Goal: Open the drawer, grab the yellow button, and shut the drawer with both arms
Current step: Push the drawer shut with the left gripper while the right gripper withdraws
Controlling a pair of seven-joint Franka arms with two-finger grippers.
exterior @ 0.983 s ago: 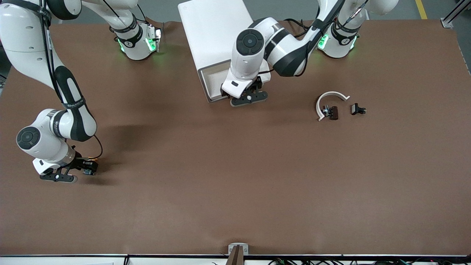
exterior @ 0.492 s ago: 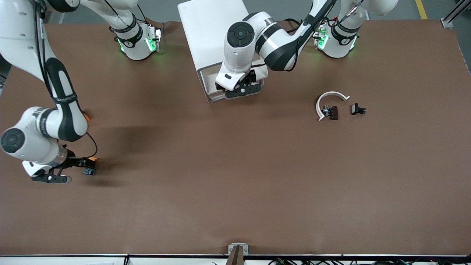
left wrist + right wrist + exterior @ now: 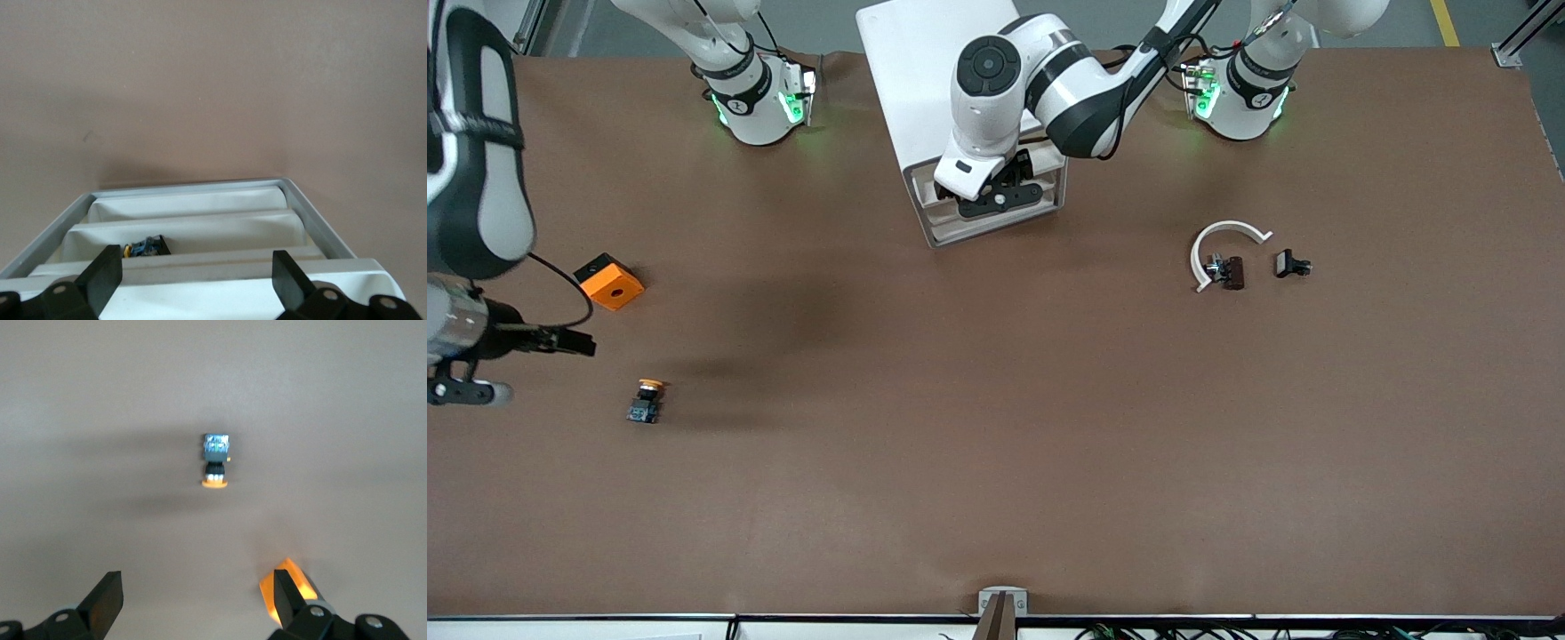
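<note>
The button (image 3: 646, 402) lies on its side on the bare table, its long axis running toward and away from the front camera, yellow-orange cap pointing away from that camera and blue base toward it. It sits toward the right arm's end of the table, nearer the front camera than the orange block (image 3: 609, 281). The right gripper (image 3: 193, 603) hangs above it with fingers spread apart, holding nothing. The left gripper (image 3: 197, 277), fingers apart, is at the drawer (image 3: 996, 218) of the white cabinet (image 3: 934, 62). The drawer stands partly open; one compartment holds a small blue-and-black part (image 3: 145, 247).
</note>
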